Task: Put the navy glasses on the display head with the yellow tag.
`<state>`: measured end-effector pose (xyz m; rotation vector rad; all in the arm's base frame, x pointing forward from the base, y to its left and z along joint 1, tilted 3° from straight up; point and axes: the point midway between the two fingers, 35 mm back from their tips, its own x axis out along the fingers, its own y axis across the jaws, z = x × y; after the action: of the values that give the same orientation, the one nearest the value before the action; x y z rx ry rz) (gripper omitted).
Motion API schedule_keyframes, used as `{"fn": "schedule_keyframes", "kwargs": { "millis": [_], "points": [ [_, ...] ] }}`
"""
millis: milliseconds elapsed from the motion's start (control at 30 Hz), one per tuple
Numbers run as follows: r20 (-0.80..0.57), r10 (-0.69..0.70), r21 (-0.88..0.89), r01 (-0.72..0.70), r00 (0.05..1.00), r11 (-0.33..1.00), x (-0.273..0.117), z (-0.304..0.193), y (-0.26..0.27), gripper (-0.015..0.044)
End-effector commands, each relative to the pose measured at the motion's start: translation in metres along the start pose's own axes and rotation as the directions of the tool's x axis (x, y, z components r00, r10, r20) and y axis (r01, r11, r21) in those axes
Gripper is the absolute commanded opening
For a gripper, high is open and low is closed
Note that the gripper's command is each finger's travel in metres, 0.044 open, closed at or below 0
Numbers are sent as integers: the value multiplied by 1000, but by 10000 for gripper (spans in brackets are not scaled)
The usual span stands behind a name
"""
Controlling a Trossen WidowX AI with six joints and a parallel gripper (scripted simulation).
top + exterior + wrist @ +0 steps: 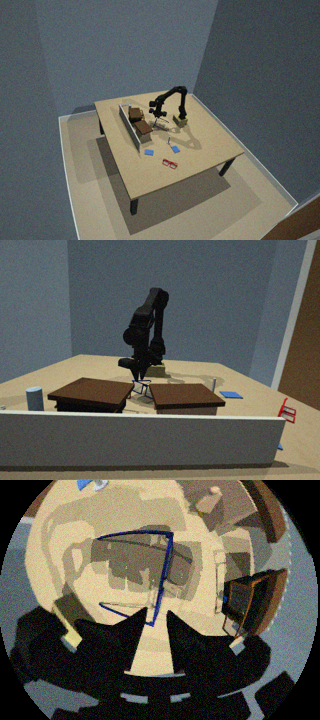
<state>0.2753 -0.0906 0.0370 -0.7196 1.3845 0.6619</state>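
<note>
The navy glasses [160, 128] [142, 389] [163, 577] are at the table's middle with both temples spread. My gripper [157, 116] [139, 380] [158, 611] is partly open, tips down, at one end of the glasses' front. That end shows in the gap in the wrist view, but the fingers are not closed on it. The light head [145, 136] [187, 411] [227, 502] has a flat brown top and a small yellow spot, probably its tag. The dark head [90, 406] [242, 597] has a brown top and an orange-brown wire frame at its face.
A long grey panel [129, 126] [142, 440] stands behind the heads, near a grey cylinder [34, 398]. A thin grey post [169, 140] [214, 385], two blue pads [149, 152] [175, 149] and red glasses [169, 163] [288, 414] are on the light head's side of the table.
</note>
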Motion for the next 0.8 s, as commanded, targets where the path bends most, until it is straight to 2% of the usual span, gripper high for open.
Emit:
{"fn": "schedule_keyframes", "kwargs": {
  "millis": [0,633,700,767],
  "points": [
    [2,8,5,-8,1000,1000,8,0,2,140],
    [2,8,5,-8,1000,1000,34,-1,4,140],
    [-1,3,-2,-3,1000,1000,31,-1,2,88],
    [-1,3,-2,-3,1000,1000,31,-1,2,74]
  ]
}}
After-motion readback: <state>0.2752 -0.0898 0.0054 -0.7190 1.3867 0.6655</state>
